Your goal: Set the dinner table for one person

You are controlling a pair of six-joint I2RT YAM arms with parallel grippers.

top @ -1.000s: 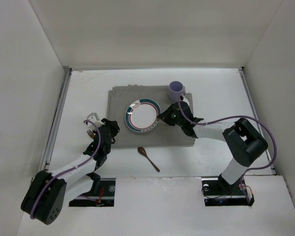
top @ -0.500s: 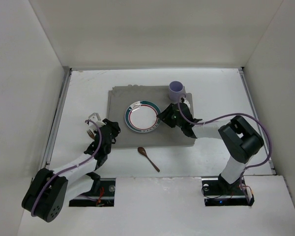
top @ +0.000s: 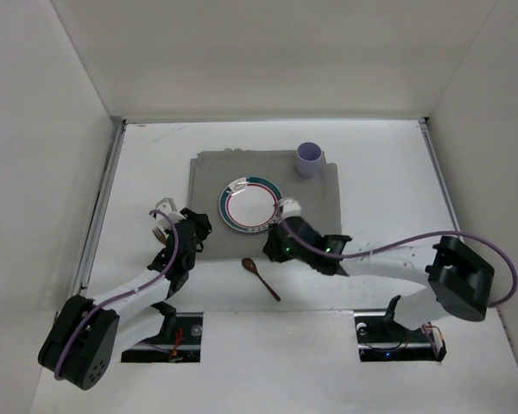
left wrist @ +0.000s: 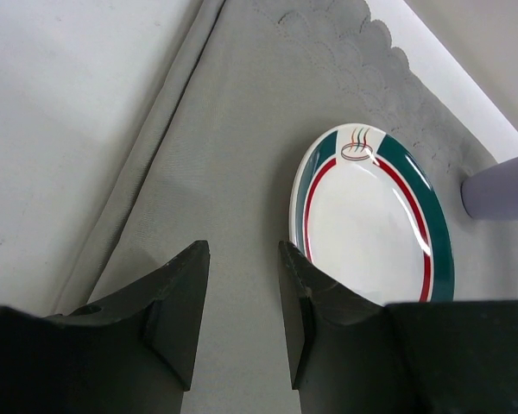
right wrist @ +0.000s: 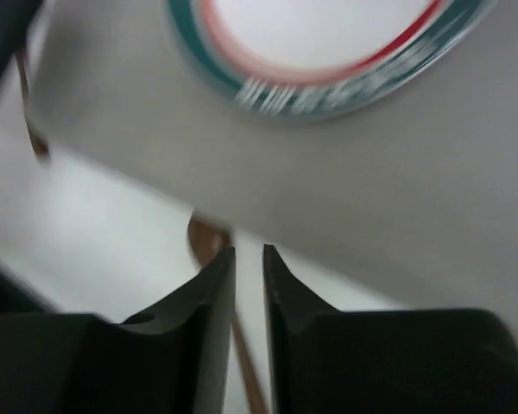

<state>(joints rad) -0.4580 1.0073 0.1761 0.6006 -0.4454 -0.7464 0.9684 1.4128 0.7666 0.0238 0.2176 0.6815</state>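
The dinner table (top: pixel 155 155), a plain white top, fills the floor of a white-walled booth and lies under everything else in view. A grey placemat (top: pixel 211 172) is spread at its middle. On the mat sits a white plate (top: pixel 251 205) rimmed in green and red, and at the mat's far right corner stands a pale purple cup (top: pixel 309 159), well apart from the plate. A wooden spoon (top: pixel 261 278) lies on the bare tabletop just off the mat's near edge, its bowl toward the plate.

The right gripper (right wrist: pixel 246 259) hangs low above the mat's near edge, between the plate and the spoon. Its jaws are parted by only a slim gap and grasp nothing. The wrist view is blurred, with the spoon's handle showing between the fingertips.

The left gripper (left wrist: pixel 242 259) is at the mat's left edge, facing the plate. It is released, the two black fingers (left wrist: pixel 177 302) apart with only grey cloth showing between them. A small brown fork-like piece (top: pixel 158 233) lies beside the left arm, too small to make out clearly.
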